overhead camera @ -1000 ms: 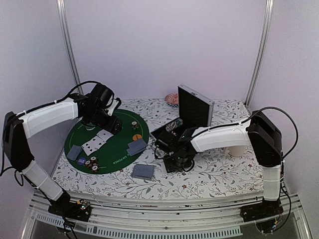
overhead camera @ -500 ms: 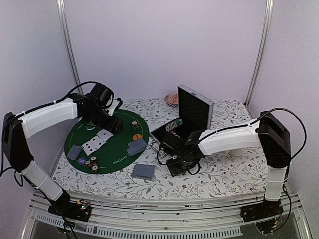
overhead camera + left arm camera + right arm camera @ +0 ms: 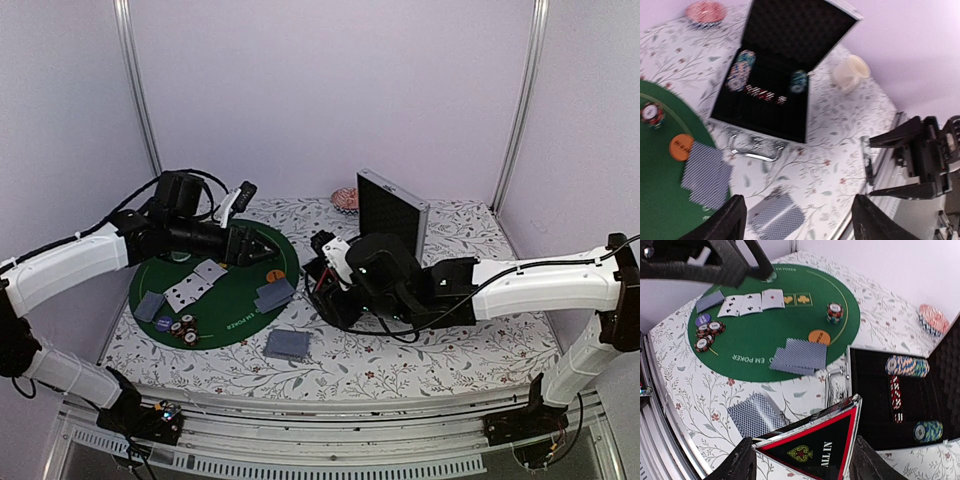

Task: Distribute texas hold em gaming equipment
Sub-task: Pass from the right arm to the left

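My right jaws are pinching the plaque (image 3: 812,445), a black, red-edged "ALL IN" triangle, with one finger (image 3: 742,462) at each side. A second ago these jaws were working low at the desk (image 3: 685,385), just in front of the case (image 3: 790,35). Now the right arm is stretching out higher and leftward, carrying the plaque in the air over the strip of desk between case and mat (image 3: 770,335). I am reading that as the pick being finished and the delivery under way, with nothing set down yet.

The plaque is riding face up toward the wrist camera. Its long axis is running straight across the jaws, finger to finger. In the wrist view its upper corner is pointing toward the handle (image 3: 836,382) of the case.

My left jaws are standing spread and empty. The left arm is still hanging over the mat by the cards; it is lifting and swinging round to look at the case, probably lining up for the chips (image 3: 740,70) there.
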`<state>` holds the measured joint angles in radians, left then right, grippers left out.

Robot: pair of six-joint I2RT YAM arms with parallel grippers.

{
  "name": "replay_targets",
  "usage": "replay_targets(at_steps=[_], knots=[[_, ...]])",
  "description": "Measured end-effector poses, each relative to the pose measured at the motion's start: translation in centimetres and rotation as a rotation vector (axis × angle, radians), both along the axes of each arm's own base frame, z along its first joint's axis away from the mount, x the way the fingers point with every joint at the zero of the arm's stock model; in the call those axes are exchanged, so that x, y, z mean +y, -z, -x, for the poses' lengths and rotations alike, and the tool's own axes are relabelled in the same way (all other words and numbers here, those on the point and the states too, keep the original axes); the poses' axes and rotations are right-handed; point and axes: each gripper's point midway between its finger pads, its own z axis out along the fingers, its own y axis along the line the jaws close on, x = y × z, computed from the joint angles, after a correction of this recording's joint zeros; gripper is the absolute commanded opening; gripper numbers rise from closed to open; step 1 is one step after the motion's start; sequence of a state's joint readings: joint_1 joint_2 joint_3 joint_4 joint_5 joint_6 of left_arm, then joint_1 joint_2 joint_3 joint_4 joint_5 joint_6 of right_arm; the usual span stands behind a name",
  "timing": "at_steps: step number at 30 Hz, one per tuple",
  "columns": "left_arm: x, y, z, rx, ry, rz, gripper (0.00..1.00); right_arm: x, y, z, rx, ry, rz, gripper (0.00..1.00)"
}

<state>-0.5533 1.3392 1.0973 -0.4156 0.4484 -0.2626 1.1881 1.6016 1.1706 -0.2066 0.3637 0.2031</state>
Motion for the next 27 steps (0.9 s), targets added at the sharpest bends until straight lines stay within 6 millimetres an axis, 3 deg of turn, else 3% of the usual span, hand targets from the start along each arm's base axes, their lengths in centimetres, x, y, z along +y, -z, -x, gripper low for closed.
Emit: replay_targets(at_steps=[5,9,20,23,27], knots=[[-3.2,-2.4,3.2,-0.008,0.122,0.207,0.83,1.7,-3.4,0.5,-0.142,-0.064,-0.057,0.41],[-5.2,-3.6,4.5,-0.024,0.17,0.259,0.74,2.3,-4.3,0.6,-0.212,-0.089,-0.043,0.41],[-7.1,-1.2,4.8,-0.005,0.161,0.197,0.69,4.3,-4.8,0.4,-0.294,-0.119,0.014,0.4],[-7.5,-0.6,4.8,-0.009,0.159,0.169,0.51,4.8,-5.1,0.6,-0.307,-0.127,0.016,0.4],[-7.9,0.4,4.8,0.004,0.167,0.142,0.11,5.0,-5.1,0.8,-0.315,-0.139,0.029,0.4]])
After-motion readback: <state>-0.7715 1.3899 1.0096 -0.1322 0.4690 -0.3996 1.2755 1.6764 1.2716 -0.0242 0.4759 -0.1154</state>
